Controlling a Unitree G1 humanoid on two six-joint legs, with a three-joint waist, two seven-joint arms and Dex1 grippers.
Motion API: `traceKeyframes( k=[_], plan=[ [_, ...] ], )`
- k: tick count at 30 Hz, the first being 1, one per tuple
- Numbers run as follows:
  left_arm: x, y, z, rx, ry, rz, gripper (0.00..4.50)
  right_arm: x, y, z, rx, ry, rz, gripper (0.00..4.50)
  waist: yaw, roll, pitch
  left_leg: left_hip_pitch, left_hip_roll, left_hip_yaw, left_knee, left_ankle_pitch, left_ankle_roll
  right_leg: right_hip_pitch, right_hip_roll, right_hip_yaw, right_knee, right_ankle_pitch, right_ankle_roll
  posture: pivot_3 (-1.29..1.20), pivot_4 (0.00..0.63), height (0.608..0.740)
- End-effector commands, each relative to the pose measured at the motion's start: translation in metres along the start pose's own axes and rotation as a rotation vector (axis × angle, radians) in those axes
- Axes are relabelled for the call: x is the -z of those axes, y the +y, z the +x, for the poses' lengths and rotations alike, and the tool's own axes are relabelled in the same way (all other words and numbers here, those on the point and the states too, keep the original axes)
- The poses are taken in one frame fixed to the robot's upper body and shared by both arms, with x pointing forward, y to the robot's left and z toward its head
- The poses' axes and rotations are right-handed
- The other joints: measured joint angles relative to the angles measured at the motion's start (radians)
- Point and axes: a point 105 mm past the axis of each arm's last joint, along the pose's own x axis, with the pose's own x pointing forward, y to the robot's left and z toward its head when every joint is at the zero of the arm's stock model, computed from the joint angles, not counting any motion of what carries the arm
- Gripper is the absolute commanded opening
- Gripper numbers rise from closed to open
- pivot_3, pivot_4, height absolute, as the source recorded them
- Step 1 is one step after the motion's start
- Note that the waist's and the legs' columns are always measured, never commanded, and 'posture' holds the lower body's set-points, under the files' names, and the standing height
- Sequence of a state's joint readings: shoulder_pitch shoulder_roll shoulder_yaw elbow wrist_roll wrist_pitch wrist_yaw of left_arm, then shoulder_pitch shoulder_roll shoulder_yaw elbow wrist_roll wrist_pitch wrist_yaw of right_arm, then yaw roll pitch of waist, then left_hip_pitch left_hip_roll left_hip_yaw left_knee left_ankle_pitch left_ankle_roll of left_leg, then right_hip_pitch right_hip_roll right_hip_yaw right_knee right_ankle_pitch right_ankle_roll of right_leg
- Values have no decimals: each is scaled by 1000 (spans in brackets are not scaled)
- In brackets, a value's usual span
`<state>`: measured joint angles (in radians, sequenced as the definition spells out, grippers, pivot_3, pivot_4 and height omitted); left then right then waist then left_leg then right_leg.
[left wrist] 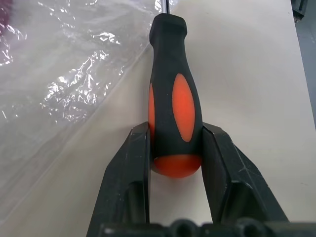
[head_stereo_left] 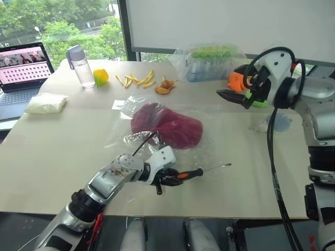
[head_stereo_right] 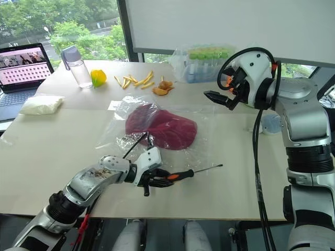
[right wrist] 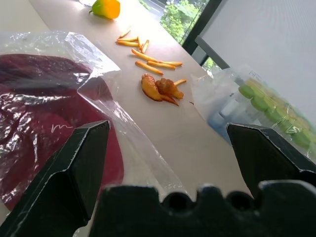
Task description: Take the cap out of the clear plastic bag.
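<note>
Two claws show: the left gripper (left wrist: pixel 175 148) pinches a screwdriver (left wrist: pixel 175 94) by its handle butt, its shaft tip cut off in the wrist view; just beyond it on the beige table (head_stereo_left: pixel 52 151) by the window lies the bag (head_stereo_left: pixel 209 125) enclosing the cap (head_stereo_left: pixel 167 125); the right gripper (right wrist: pixel 170 148) hangs wide-open and empty above.

We saw a pale beige table (head_stereo_left: pixel 47 157) before a large window (head_stereo_left: pixel 57 23) with green trees outside. A white wall panel (head_stereo_left: pixel 230 21) stood beside it in soft daylight.
</note>
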<state>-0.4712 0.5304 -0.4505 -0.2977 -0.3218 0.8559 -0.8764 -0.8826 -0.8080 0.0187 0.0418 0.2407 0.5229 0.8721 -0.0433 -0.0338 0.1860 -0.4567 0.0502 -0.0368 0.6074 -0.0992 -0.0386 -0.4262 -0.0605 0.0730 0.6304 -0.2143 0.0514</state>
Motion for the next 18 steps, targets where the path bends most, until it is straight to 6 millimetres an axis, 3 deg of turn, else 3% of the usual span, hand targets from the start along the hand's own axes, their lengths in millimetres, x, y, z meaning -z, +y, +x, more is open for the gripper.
traceKeyframes(
  k=[1,3,8,12,14,18],
  plan=[
    [-12,13,-12,-35,-90,-46,953,-16,-8,-4,31,-52,-32,4500,-1,0,0,0,0,0,0,0,0,0,0,0,0,0,0,0,150,740],
    [-23,25,-24,-69,-163,-59,953,-17,-9,-3,31,-57,-34,4500,-1,0,0,0,0,0,0,0,0,0,0,0,0,0,0,0,150,740],
    [-49,80,-90,-290,-453,-237,953,-21,-12,2,32,-75,-23,4500,-1,0,0,0,0,0,0,0,0,-1,0,0,0,0,0,0,150,740],
    [-45,105,-139,-489,-569,-326,953,-20,-5,11,-11,-83,-17,4500,-3,0,0,0,0,0,-1,0,0,0,0,0,0,0,1,0,150,740],
    [-34,117,-160,-642,-557,-323,953,-19,5,17,-62,-91,-16,4500,-2,0,0,0,0,0,-1,0,0,0,0,0,0,2,4,0,150,740],
    [-10,130,-183,-871,-464,-285,953,-16,20,23,-158,-85,5,4500,1,0,0,0,0,0,-1,0,0,0,0,0,0,2,5,0,150,740]
  ],
)
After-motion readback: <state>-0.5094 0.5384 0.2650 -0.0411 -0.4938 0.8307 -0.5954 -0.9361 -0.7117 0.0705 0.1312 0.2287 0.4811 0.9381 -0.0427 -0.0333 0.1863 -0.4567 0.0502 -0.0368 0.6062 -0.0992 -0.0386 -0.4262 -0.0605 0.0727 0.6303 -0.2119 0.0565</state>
